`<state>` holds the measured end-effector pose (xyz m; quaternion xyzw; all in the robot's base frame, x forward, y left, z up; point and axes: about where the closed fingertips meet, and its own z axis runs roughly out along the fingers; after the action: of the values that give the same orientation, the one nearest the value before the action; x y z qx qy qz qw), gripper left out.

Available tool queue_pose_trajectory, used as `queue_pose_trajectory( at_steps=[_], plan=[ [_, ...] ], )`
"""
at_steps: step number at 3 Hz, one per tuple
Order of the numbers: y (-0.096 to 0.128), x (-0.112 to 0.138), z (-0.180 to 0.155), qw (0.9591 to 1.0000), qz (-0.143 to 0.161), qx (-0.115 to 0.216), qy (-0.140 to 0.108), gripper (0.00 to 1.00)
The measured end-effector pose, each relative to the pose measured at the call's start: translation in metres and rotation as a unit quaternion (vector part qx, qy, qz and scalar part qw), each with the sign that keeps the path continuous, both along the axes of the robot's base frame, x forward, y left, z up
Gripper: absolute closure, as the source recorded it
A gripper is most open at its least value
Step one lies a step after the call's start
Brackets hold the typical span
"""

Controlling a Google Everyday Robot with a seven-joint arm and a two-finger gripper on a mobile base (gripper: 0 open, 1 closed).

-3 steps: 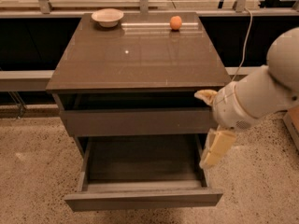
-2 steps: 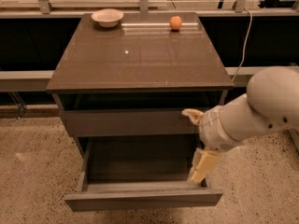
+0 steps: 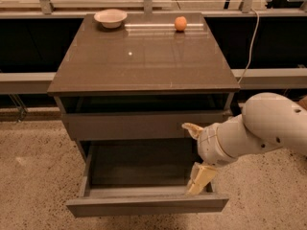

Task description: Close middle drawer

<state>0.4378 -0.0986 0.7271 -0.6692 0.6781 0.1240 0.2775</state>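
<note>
Middle drawer (image 3: pixel 144 205) stands wide open; the gripper (image 3: pixel 195 155), fingers (image 3: pixel 200 177) spread and empty, hovers at its 3 o'clock end, seemingly lining up to push the front toward 12 o'clock.

Middle drawer (image 3: pixel 144 205) pulled far out; gripper (image 3: pixel 190 159) at its right front corner.

The cabinet top (image 3: pixel 144 56) is smooth and glossy and carries a bright glint. The middle drawer (image 3: pixel 144 205) looks matt, flat grey-brown, like laminate. At four o'clock, the gripper (image 3: pixel 193 158) spreads dull cream fingers (image 3: pixel 199 178) with a rubbery look, on an arm (image 3: pixel 268 126) of smooth white plastic with a soft sheen. The floor (image 3: pixel 33 176) is speckled stone, rough-looking.
</note>
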Motion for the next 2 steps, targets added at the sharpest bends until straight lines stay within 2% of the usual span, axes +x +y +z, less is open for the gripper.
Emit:
queue_pose_trajectory(
  at_steps=[1, 2],
  plan=[
    [0.01, 0.007, -0.023, 0.9992, 0.018, -0.025, 0.027, 0.0],
    [0.026, 0.016, -0.084, 0.9941, 0.046, -0.077, 0.061, 0.0]
  ],
)
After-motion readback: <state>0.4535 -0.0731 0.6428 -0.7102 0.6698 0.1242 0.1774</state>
